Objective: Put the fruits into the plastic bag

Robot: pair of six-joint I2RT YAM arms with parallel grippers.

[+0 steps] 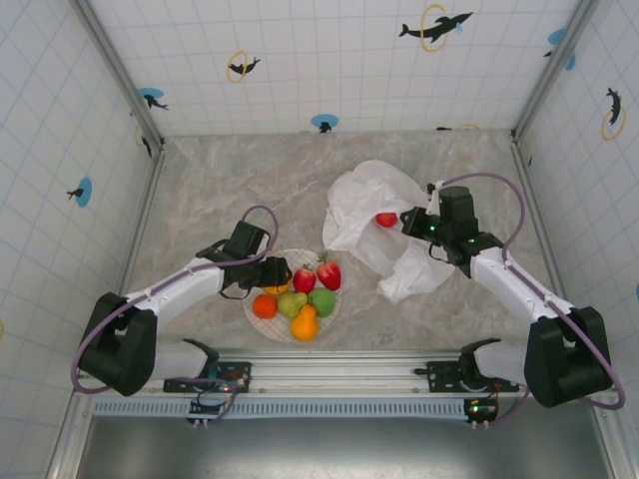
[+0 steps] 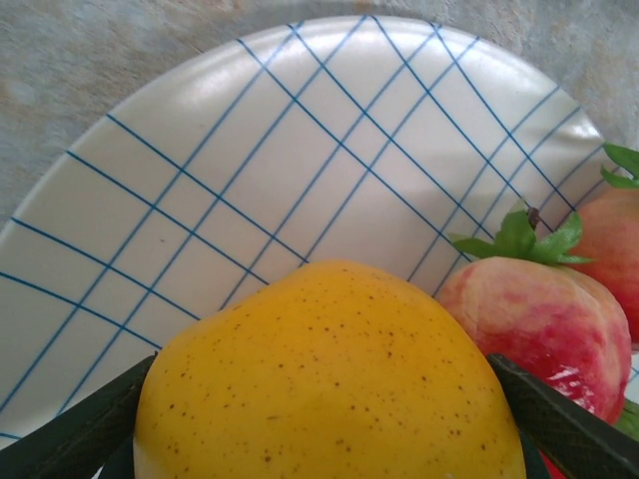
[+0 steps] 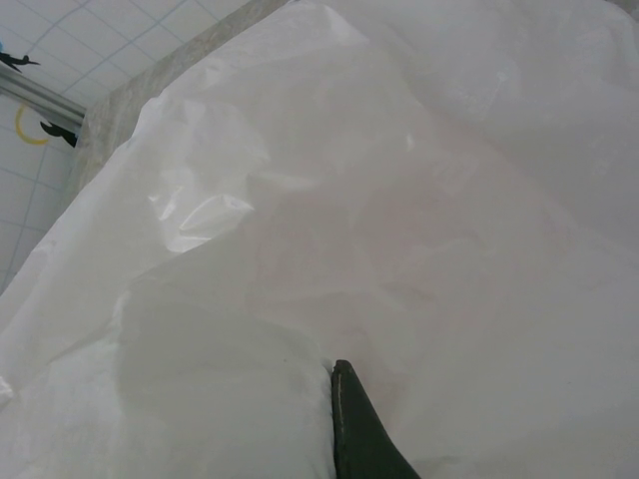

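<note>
Left gripper [image 1: 277, 271] is down on the plate [image 2: 250, 150], fingers [image 2: 70, 434] flanking the yellow fruit [image 2: 329, 384]. Squeezing it or just touching, I cannot tell. More fruits [image 1: 321, 299] sit piled beside it. Right gripper [image 1: 407, 222] is pinched tight on the bag [image 1: 364, 195], with a red fruit [image 1: 385, 220] at the bag's mouth, just beside the gripper.

Two arms, same build: white link shells w/ chunky black joint housings. Left arm [image 1: 180, 284] is mounted at the left end of the silver rail [image 1: 339, 372], right arm [image 1: 509, 279] at its right end. A purple cable [image 1: 489, 177] runs along each (base to wrist). Green LEDs [image 1: 433, 228] on the right wrist housing, far from the rail. Jaws dark, plain.
</note>
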